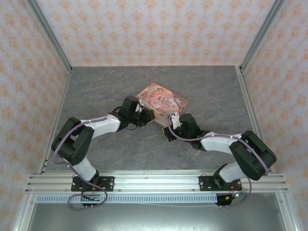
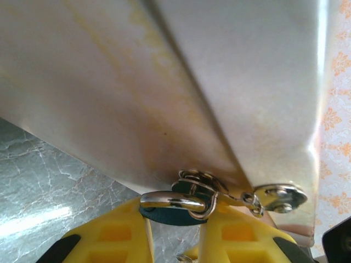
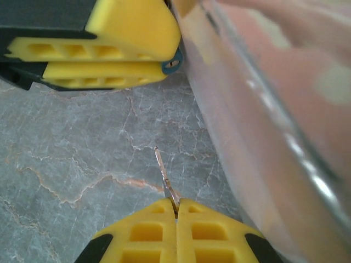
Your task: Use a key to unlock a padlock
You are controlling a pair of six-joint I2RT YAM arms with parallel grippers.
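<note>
Both arms reach in from the near edge with elbows bowed outward, wrists meeting at the pink tin's (image 1: 161,100) front edge on the grey table (image 1: 106,86); the left gripper (image 2: 175,220) is clamped on the teal padlock (image 2: 164,213), hooked at the tin's latch (image 2: 279,197); the right gripper (image 3: 176,207) pinches the key (image 3: 163,172), its blade pointing toward the padlock, apart from it
</note>
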